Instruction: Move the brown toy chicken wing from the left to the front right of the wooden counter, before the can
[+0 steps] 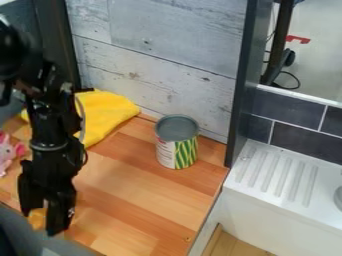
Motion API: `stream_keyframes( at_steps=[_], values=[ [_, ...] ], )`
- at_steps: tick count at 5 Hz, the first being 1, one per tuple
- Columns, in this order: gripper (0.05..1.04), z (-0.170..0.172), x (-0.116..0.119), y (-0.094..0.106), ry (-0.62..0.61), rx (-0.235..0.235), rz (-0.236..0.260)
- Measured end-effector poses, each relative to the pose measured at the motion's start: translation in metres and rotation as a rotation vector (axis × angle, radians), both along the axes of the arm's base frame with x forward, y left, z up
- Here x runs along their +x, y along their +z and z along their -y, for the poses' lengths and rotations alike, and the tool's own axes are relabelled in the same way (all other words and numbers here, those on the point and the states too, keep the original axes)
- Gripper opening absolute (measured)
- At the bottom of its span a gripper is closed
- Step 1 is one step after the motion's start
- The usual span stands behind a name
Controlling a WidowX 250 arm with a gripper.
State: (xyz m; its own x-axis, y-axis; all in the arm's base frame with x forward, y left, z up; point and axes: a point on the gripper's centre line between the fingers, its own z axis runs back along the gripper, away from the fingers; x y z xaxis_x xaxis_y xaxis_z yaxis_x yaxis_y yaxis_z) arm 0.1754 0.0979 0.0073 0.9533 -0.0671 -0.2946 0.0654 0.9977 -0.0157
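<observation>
The gripper (pixel 41 220) hangs fingers-down low over the wooden counter's front left part. Its two fingers stand apart, and a small orange-yellow thing (pixel 37 218) shows between their lower ends; whether they touch it I cannot tell. Behind the arm, a yellow cloth (pixel 107 116) lies crumpled against the back wall. An upright open can (pixel 177 145) with a green, yellow and white label stands to the right of the cloth. At the left edge, a pink toy (pixel 7 152) sits partly out of view beside the arm.
The wooden counter (pixel 150 195) ends on the right at a white sink unit with a ridged drainboard (pixel 277 172). A dark upright post (pixel 244 85) rises at the counter's back right corner. Behind the can stands a whitewashed plank wall (pixel 160 55). A grey surface borders the lower left.
</observation>
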Motion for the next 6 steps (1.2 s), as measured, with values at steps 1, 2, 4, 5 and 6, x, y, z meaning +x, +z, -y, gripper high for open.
stream_keyframes(
  at_steps=[1, 2, 4, 5, 6],
  values=[
    [0.970, -0.001, 0.001, -0.004, 0.002, -0.013, -0.014],
    [0.701, -0.004, 0.010, -0.006, 0.029, -0.040, 0.007],
    [0.585, 0.026, 0.035, 0.035, -0.040, -0.040, 0.125],
    [0.585, 0.027, 0.052, 0.054, -0.039, -0.052, 0.171],
    [0.585, 0.029, 0.064, 0.056, -0.044, -0.055, 0.160]
  ],
)
